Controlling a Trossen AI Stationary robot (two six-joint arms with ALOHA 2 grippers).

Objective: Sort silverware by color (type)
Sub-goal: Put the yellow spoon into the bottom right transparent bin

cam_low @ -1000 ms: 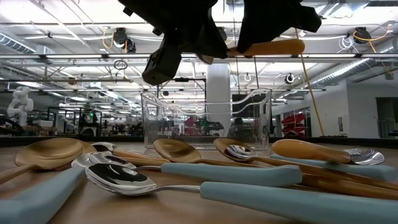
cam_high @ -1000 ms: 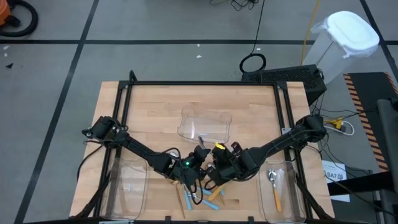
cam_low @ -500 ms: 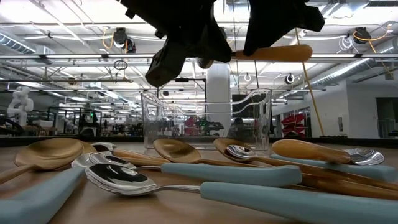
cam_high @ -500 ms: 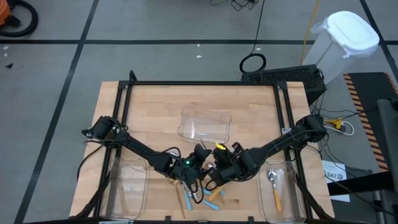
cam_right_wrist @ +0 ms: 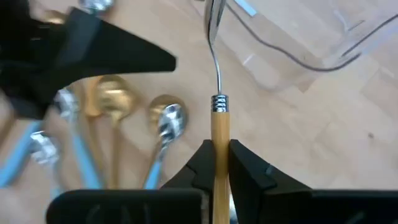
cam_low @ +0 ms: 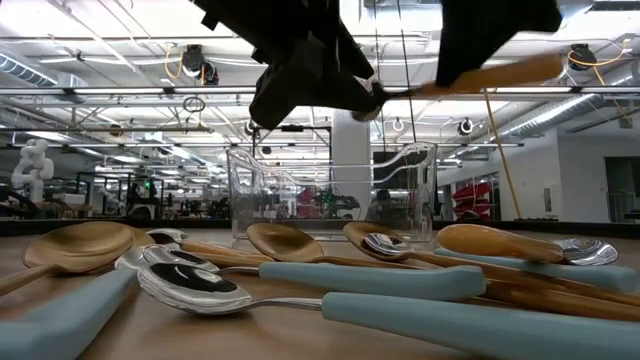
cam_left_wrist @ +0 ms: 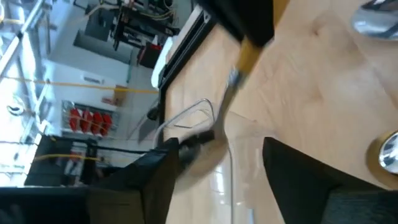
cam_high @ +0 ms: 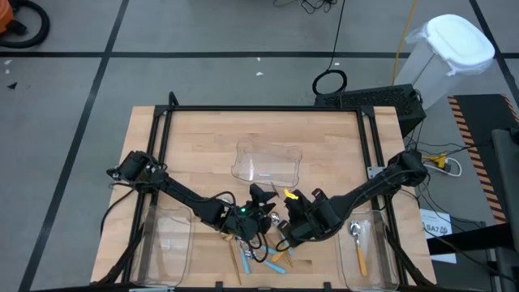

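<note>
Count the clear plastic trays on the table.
3. The middle tray sits mid-table; the left tray at its left edge; the right tray at its right edge, holding an orange-handled spoon. None seems hidden.

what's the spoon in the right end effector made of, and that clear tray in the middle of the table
The orange-handled spoon pinched in the right end effector looks like polished metal at the neck and bowel end, judging by its mirror shine; the matte orange handle could be plastic or coated wood. The clear rectangular tray looks like glossy transparent plastic, since the table's wood grain shows through it.
</note>
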